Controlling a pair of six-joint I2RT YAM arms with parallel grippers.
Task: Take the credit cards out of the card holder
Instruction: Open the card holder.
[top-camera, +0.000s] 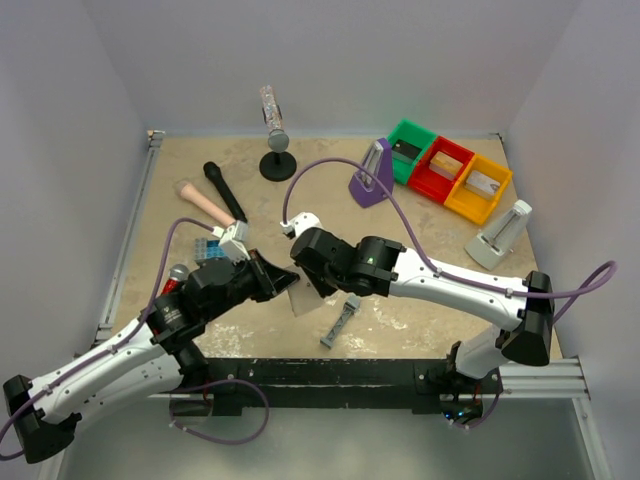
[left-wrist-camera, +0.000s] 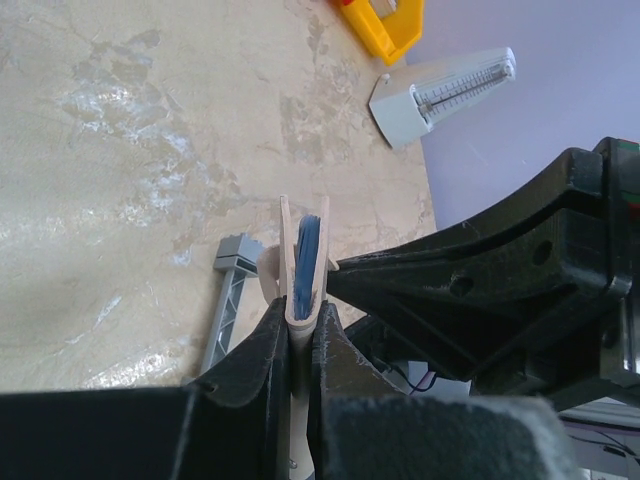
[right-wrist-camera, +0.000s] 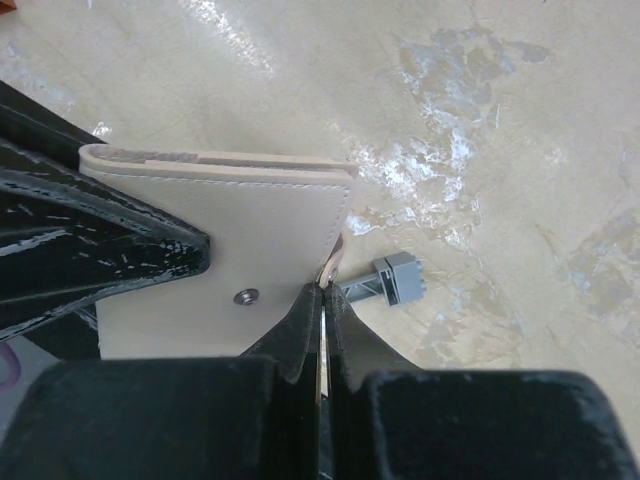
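Top external view: the two arms meet just below the table's centre. The left gripper (top-camera: 281, 285) comes in from eight o'clock and the right gripper (top-camera: 303, 279) from three o'clock, both on the card holder (top-camera: 299, 301), which is held up off the table between them. A narrow grey plastic toy-brick girder lies on the table at four o'clock from the holder, and a blue studded brick (top-camera: 207, 250) sits at nine o'clock beside the left arm. No loose card shows on the table.

Left wrist view: the left jaws are clamped tight on the folded spine of the holder, which is seen edge-on and stands up toward twelve o'clock. A dark credit card (left-wrist-camera: 307, 258) sits inside, between the two tan walls. The right gripper's black fingers reach in from three o'clock and touch the holder's right wall near its open end.

Right wrist view: the tan outside of the holder fills the middle, with the left finger against it at nine o'clock. The right jaws are pinched fully together at the holder's five o'clock corner on a thin pale strip (right-wrist-camera: 321, 372). Whether that strip is a card's edge or a flap of the holder cannot be told.

By my reading the task has hardly begun: at least one card is in its pocket, and none is out. All the drawing out and setting down is left.
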